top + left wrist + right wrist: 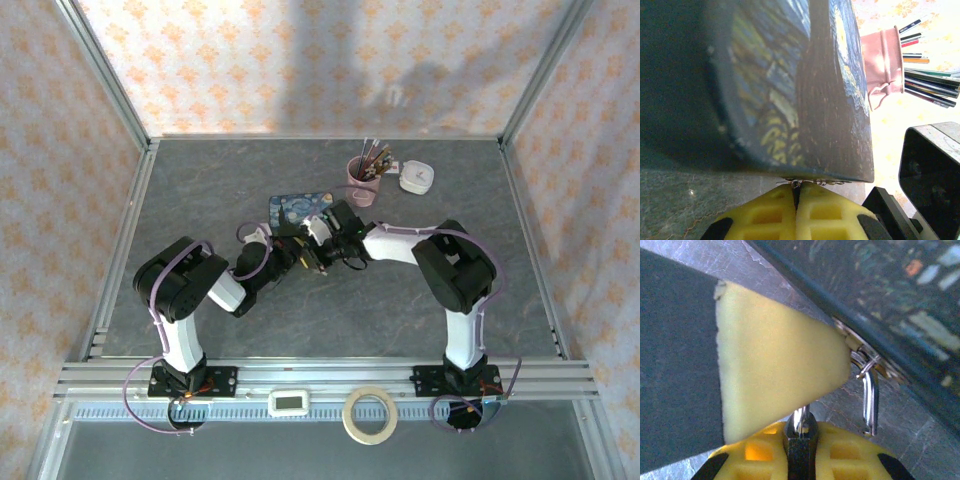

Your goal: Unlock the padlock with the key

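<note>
The dark padlock (801,450) sits between the yellow fingers of my right gripper (800,440), which is shut on its body. Its silvery shackle (870,395) rises to the metal latch (860,352) on the blue starry-night tin (900,305), and one shackle leg hangs free outside the body. My left gripper (796,187) is shut, pinching a tiny metal piece (797,184) at the tin's (805,90) lower edge. I cannot tell whether that piece is the key. One left finger (775,365) hides the shackle's other leg. Both grippers (312,253) meet just in front of the tin (298,207).
A pink cup (362,180) of pens and pencils and a white box (418,178) stand behind the tin. A tape roll (369,414) and a small white device (290,402) lie on the front rail. Aluminium frame posts border the grey tabletop (330,320).
</note>
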